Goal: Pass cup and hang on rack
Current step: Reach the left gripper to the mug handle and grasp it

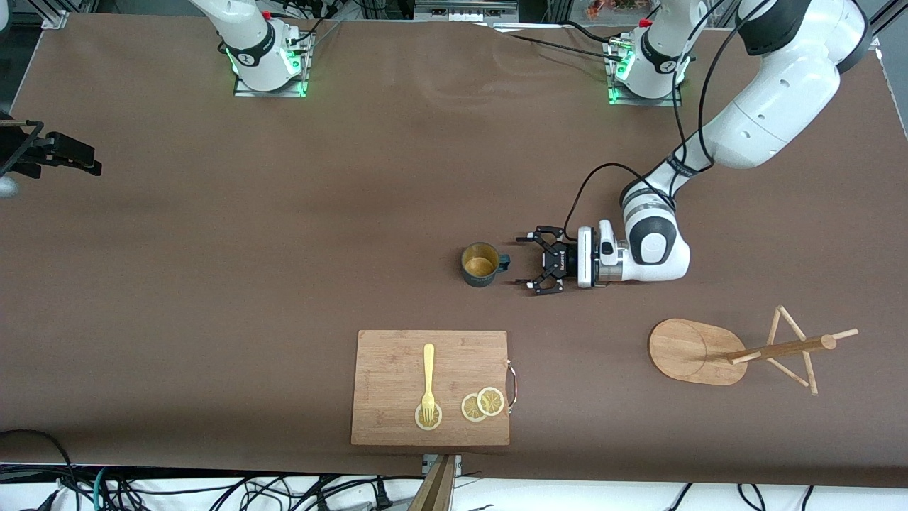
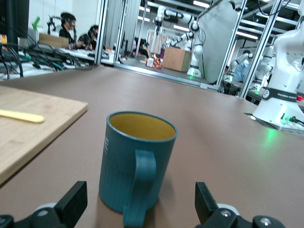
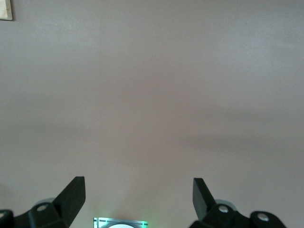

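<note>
Here, just right of frame centre in the front view, the cup (image 1: 483, 265) stands upright on the bench (image 1: 213, 248), handle toward the left claw (image 1: 526, 261), which is spread wide beside it. Lower right, the rack (image 1: 745, 351) stands. The right claw (image 3: 137, 194), also wide, hangs over bare bench.

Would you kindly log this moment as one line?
left gripper: open, level with cup, facing its handle | right gripper: open, waiting | rack: unused, nothing hung
</note>
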Action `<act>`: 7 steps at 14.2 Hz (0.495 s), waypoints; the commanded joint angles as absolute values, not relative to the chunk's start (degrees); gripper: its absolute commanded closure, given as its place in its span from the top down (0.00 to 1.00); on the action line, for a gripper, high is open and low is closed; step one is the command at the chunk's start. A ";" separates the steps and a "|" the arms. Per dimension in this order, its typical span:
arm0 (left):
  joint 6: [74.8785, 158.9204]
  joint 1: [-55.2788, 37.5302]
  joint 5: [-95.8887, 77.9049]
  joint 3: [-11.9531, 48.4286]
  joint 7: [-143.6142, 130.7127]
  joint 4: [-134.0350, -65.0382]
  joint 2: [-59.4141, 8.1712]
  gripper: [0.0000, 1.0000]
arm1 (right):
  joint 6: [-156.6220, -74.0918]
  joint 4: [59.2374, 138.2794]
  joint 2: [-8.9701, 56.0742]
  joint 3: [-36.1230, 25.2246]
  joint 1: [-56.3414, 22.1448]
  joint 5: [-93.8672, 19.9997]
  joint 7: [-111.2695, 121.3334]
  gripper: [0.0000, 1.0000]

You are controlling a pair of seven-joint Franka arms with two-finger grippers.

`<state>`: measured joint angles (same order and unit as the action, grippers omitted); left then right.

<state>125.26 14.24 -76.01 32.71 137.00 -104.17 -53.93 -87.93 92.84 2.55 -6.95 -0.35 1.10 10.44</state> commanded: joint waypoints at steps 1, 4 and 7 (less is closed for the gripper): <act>125.07 13.98 -78.22 33.05 140.36 -102.83 -55.63 0.96 | -86.14 91.49 2.81 -5.02 0.35 0.18 9.84 1.00; 125.59 13.36 -78.05 33.05 141.15 -101.34 -57.04 0.97 | -84.47 91.67 2.81 -5.01 0.35 0.09 9.76 1.00; 125.86 12.66 -78.57 33.05 144.75 -99.85 -58.18 0.88 | -84.02 91.67 2.90 -5.01 0.44 0.09 9.76 1.00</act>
